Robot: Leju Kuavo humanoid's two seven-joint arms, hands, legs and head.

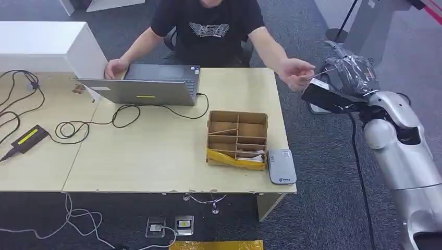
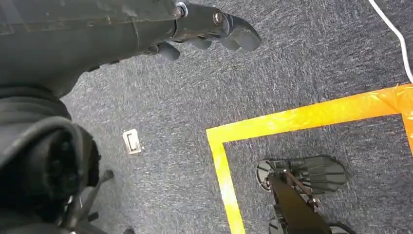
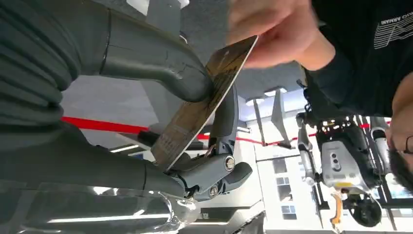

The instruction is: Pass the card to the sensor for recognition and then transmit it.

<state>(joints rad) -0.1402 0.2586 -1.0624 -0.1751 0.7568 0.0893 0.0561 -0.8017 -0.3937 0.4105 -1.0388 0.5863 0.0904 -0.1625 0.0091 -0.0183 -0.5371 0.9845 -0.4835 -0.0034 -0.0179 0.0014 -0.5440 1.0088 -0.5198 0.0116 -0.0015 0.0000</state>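
right hand (image 3: 195, 122) pinching the card (image 3: 204, 102) between thumb and fingers, a person's hand (image 3: 272, 34) gripping its far end, left hand (image 2: 146, 29) hanging over carpet, fingers loosely curled, holding nothing

Three viewpoints: one high and forward-down, two close at the wrists.

Head view: from high up, looking down over the table (image 1: 156, 151), person seated at its far side, right hand (image 1: 349, 73) raised off its right end. Right wrist view: very near behind the right hand (image 3: 195, 97), facing up toward the person's hand (image 3: 272, 29); shares card (image 3: 204, 102) and person with head view. Left wrist view: close behind the left hand (image 2: 209, 29), facing down at carpet (image 2: 292, 63), away from the table.
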